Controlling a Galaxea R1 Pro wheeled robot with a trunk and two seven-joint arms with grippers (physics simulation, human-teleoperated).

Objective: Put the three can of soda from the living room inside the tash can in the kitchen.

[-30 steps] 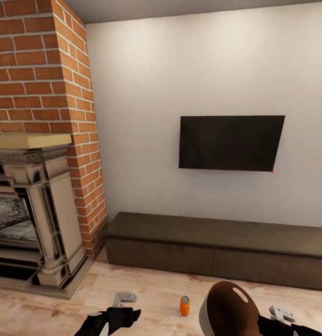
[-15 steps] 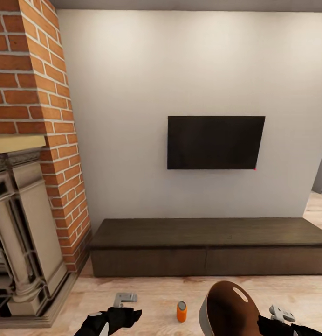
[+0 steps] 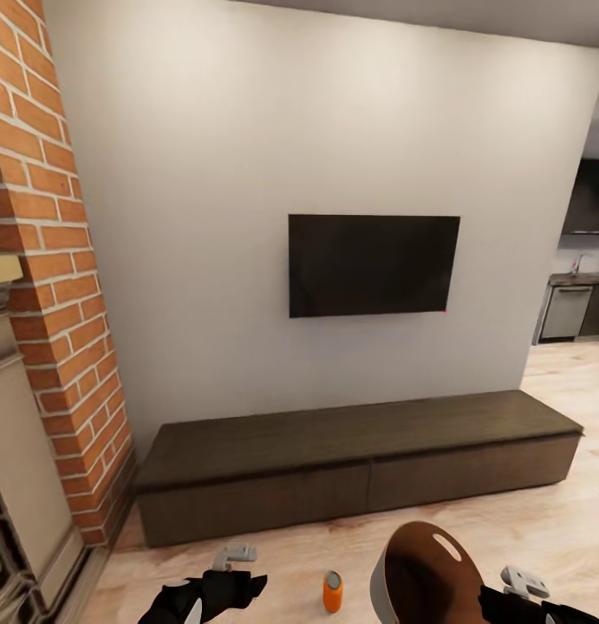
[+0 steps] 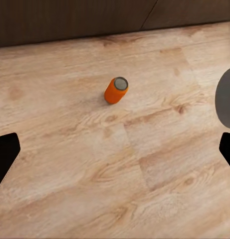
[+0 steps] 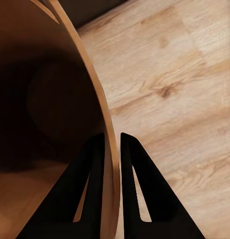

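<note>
One orange can of soda [image 3: 333, 592] stands upright on the wood floor in front of the long dark bench, between my two arms. In the left wrist view the can [image 4: 116, 90] is ahead of my left gripper [image 4: 117, 144], which is open wide with nothing in it. My right gripper [image 5: 111, 144] is shut on the thin wall of the copper-brown tash can [image 5: 95, 99], one finger inside and one outside. In the head view the tash can [image 3: 425, 576] hangs tilted, its mouth facing me, right of the can.
The low dark wood bench [image 3: 351, 459] runs along the white wall under a black TV [image 3: 373, 264]. The brick fireplace [image 3: 48, 329] stands at the left. At the far right an opening shows the kitchen [image 3: 581, 295] with a steel appliance [image 3: 566, 312].
The head view has swung right: the fireplace slid off to the left and the kitchen opening came in at the right. The can sits slightly lower in view. The grip on the tash can is unchanged.
</note>
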